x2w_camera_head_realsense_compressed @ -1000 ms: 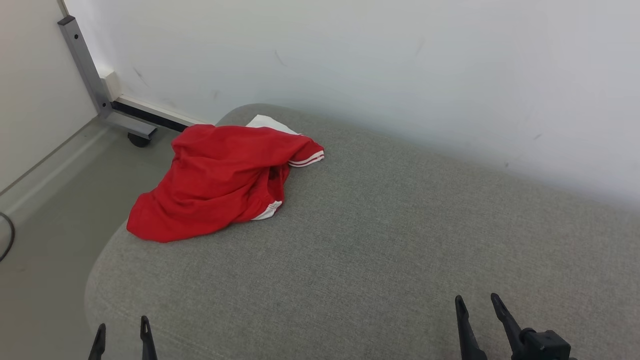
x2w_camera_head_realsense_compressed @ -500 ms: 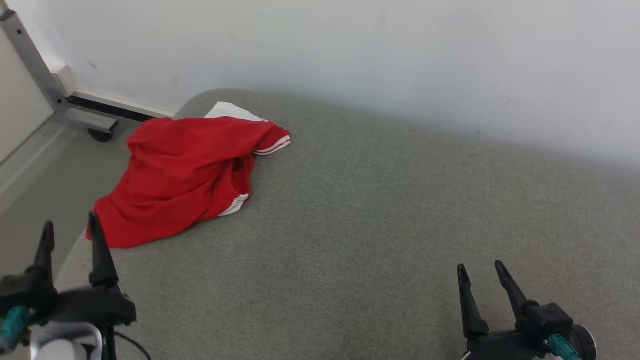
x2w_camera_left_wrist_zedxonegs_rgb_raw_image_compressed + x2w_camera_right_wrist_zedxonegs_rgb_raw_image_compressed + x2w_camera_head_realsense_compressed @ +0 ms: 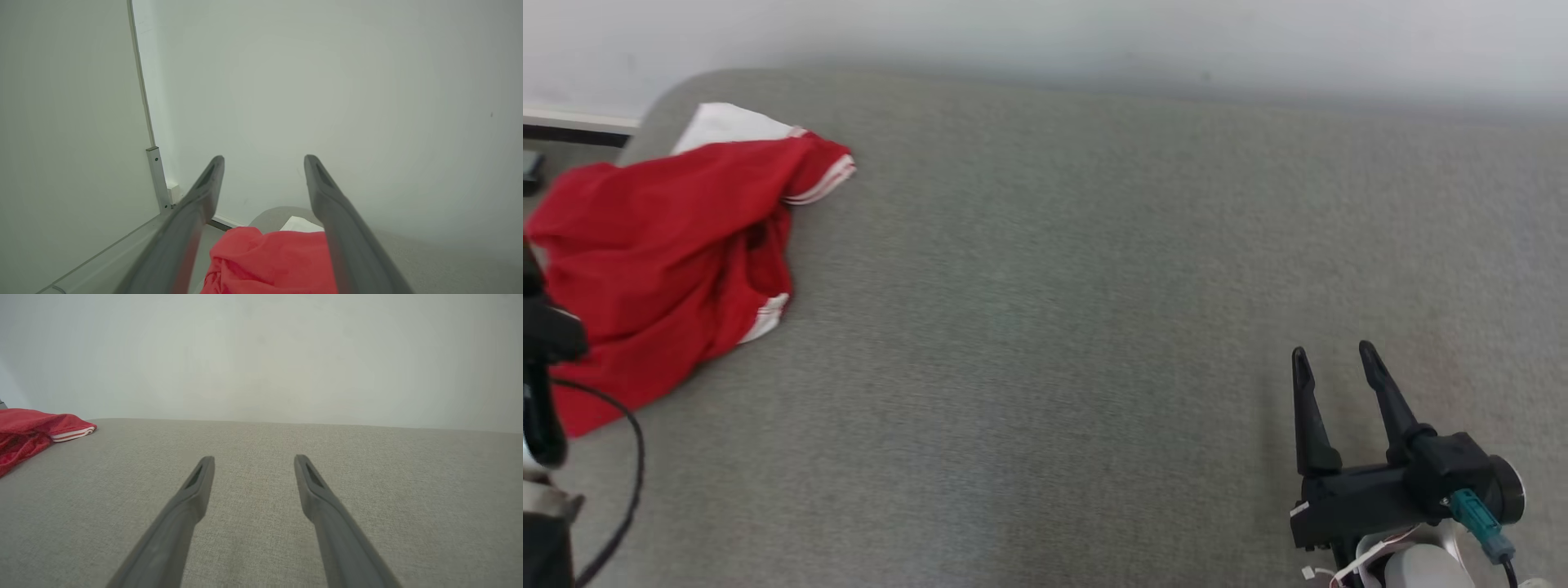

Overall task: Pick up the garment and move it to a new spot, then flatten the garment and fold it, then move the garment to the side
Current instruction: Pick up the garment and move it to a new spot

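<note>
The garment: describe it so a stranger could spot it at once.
Start from the wide grey upholstered surface against the pale wall. At its far left end lies the garment, a crumpled heap. It is bright red with white-striped cuffs, unlike the plain grey fabric around it.

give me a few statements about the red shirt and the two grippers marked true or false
The red garment lies bunched at the left end of the grey cushion. True.
The right gripper is shut on the garment. False: it is open over bare cushion, well apart from the garment.
The left gripper is open and holds nothing. True.
The garment is folded flat. False: it is crumpled, not yet flattened.
</note>
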